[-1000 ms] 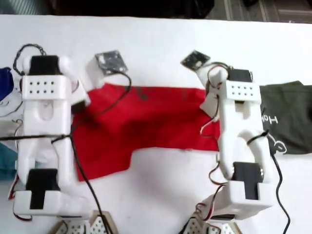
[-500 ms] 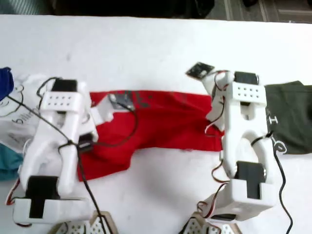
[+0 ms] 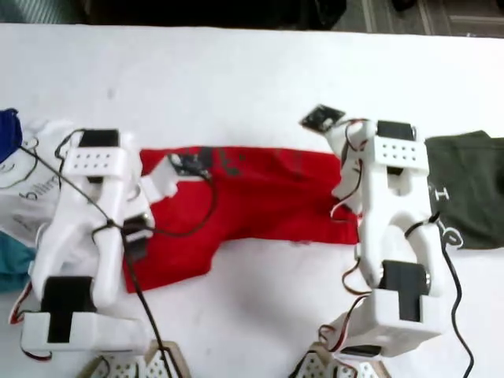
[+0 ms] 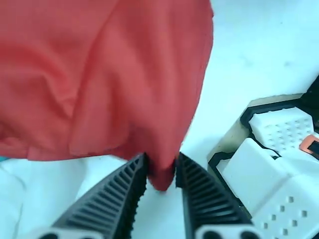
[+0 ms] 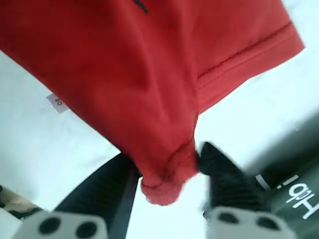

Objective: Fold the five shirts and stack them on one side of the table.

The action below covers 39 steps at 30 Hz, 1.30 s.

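red shirt (image 3: 260,197) stretched sideways, creased, both ends bunched and lifted. right of it, dark green shirt (image 3: 465,189) lying flat. left of it, crumpled white shirt (image 3: 27,185), blue shirt (image 3: 6,134), teal shirt (image 3: 9,264).

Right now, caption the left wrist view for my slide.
Left gripper shut on a fold of the red shirt over the white table.

The left arm (image 3: 79,228) rises from its base at the near left and leans far, its wrist turned to the right. The left gripper (image 4: 160,168) has its dark ribbed fingers (image 4: 124,191) pinched together on a fold of the red shirt (image 4: 99,74). The right arm (image 3: 394,220) stands at the near right, reaching straight toward the far side. The right gripper (image 5: 167,164) points slightly left, and its black fingers (image 5: 104,186) clamp a bunched edge of the same shirt.
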### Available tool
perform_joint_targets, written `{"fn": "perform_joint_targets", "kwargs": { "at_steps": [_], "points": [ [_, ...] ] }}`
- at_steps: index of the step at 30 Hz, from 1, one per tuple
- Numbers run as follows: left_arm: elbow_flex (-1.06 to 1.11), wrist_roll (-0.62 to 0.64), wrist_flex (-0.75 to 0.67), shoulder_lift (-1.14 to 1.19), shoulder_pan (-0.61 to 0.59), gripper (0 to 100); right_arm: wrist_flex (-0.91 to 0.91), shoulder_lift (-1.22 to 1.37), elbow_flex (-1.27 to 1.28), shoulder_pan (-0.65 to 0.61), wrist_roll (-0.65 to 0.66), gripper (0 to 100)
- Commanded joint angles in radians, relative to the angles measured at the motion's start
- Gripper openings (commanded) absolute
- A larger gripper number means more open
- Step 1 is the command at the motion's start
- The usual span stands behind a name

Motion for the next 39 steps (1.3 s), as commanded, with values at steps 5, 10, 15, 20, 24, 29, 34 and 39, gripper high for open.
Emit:
{"fn": "perform_joint_targets", "kwargs": {
  "at_steps": [5, 10, 15, 20, 24, 29, 34, 39],
  "points": [
    [-0.087, 0.195, 0.009, -0.142, -0.005, 21, 0.108, -0.008, -0.123, 0.005, 0.009, 48.2],
    [-0.169, 0.207, 0.006, -0.285, -0.005, 22, 0.143, -0.016, -0.199, 0.008, 0.008, 48.2],
    [-0.247, 0.258, 0.002, -0.329, -0.033, 22, 0.260, -0.016, -0.359, 0.013, 0.005, 48.2],
    [-0.272, 0.316, -0.012, -0.329, -0.061, 22, 0.260, -0.041, -0.419, 0.019, 0.003, 48.2],
    [-0.265, 0.330, -0.037, -0.329, -0.064, 21, 0.260, -0.038, -0.419, 0.010, 0.000, 48.2],
    [-0.221, 0.483, -0.195, -0.328, -0.054, 9, 0.199, 0.070, -0.423, -0.044, -0.153, 47.0],
    [-0.068, 0.588, -0.385, -0.318, -0.004, 2, 0.059, 0.223, -0.427, -0.120, -0.339, 22.5],
    [-0.032, 0.606, -0.431, -0.160, 0.001, 2, -0.096, 0.306, -0.427, -0.134, -0.414, 3.2]
  ]
}}
